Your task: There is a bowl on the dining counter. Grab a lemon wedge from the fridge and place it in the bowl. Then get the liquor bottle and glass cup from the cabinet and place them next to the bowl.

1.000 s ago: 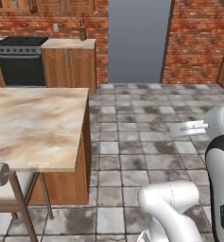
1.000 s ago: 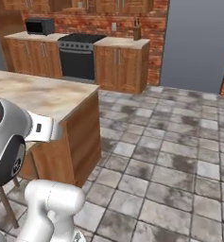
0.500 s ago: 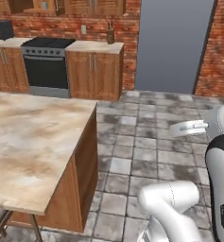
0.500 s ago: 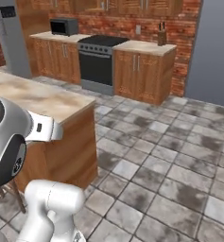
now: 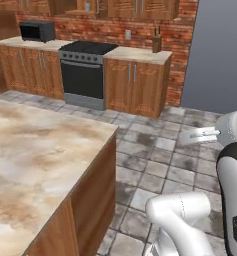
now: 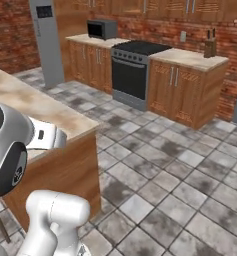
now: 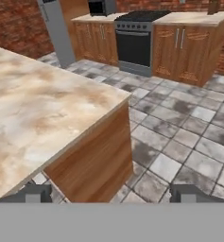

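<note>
My gripper is open wide with nothing between its jaws; its dark fingertips rise at the bottom of the hand view. In the left base view the gripper hangs over the tiled floor, to the right of the dining counter. The dining counter has a marble top and wooden sides, and its corner lies just ahead of the hand. A tall grey fridge stands at the far left of the kitchen wall. Wooden wall cabinets run along the top. The bowl, lemon wedge, liquor bottle and glass cup are out of view.
A black stove sits between wooden base cabinets on the brick back wall. A microwave and a knife block stand on the worktop. Tiled floor stretches open between the island and that wall.
The whole scene has slid to the right and come nearer in both base views, so the base has moved. The gripper has stayed open and in the same place relative to the base.
</note>
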### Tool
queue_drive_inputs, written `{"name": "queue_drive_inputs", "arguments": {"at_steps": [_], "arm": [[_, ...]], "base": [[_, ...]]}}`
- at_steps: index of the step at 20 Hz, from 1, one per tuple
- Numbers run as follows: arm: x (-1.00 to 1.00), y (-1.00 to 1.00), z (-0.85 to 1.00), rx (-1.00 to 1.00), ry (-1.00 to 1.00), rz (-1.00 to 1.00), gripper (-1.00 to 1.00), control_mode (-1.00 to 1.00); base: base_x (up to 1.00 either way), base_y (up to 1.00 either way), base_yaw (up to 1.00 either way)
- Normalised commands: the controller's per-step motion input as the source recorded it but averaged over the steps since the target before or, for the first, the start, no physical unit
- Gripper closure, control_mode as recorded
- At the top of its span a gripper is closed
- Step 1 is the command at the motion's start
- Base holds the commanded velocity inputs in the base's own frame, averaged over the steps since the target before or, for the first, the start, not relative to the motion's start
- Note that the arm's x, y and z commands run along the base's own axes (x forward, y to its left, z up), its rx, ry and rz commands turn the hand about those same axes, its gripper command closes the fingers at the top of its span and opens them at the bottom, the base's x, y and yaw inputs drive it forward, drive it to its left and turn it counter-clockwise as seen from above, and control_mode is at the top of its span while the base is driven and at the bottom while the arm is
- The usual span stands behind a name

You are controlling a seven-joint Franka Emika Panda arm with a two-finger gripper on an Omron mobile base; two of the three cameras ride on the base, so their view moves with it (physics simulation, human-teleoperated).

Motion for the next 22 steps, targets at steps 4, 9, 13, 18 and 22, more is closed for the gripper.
{"name": "queue_drive_inputs", "arguments": {"at_steps": [4, 9, 13, 18, 22], "arm": [[0.0, 0.0, 0.0, 0.0, 0.0, 0.0, -1.0, 1.0], [0.0, 0.0, 0.0, 0.0, 0.0, 0.0, -1.0, 1.0], [0.0, 0.0, 0.0, 0.0, 0.0, 0.0, -1.0, 1.0], [0.0, 0.0, 0.0, 0.0, 0.0, 0.0, -1.0, 1.0], [0.0, 0.0, 0.0, 0.0, 0.0, 0.0, -1.0, 1.0]], "base": [[0.89, -0.73, 0.38], [0.66, -0.96, 0.26], [0.61, -1.0, 0.23], [0.64, -0.89, 0.31], [0.66, -0.81, 0.35]]}}
